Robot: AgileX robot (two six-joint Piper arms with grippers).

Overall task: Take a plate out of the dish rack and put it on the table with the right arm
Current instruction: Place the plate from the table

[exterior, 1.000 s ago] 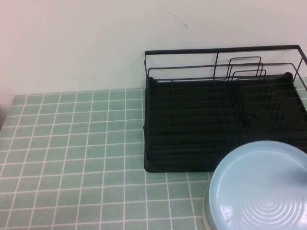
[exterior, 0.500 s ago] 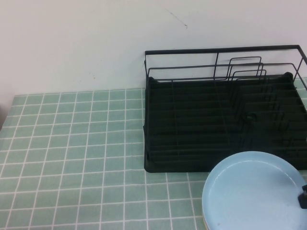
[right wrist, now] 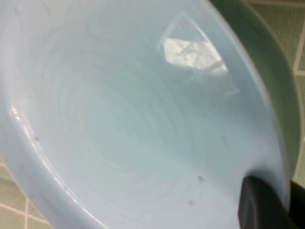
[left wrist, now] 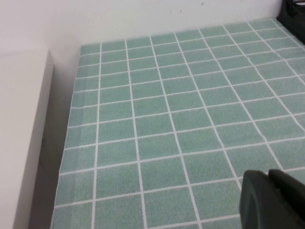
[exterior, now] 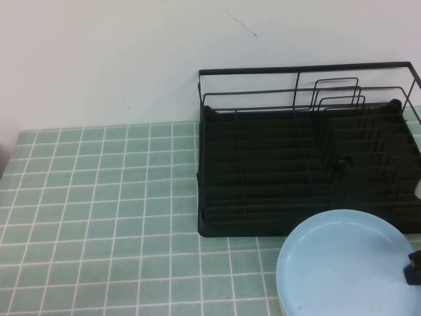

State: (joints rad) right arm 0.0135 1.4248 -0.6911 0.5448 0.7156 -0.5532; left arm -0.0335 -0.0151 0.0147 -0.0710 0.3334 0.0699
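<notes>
Right end effector (exterior: 414,268) grips the plate (exterior: 345,263) rim; left end effector (left wrist: 274,200) parked.

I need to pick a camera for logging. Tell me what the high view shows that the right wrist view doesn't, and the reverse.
Only the high view shows the rack, holding no plates, and the wall behind it. Only the right wrist view shows a green plate under the blue plate. Both show the blue plate, the tiled table and the right end effector at the plate's rim. The left end effector appears in neither, only in its own wrist view, over bare tiles.
</notes>
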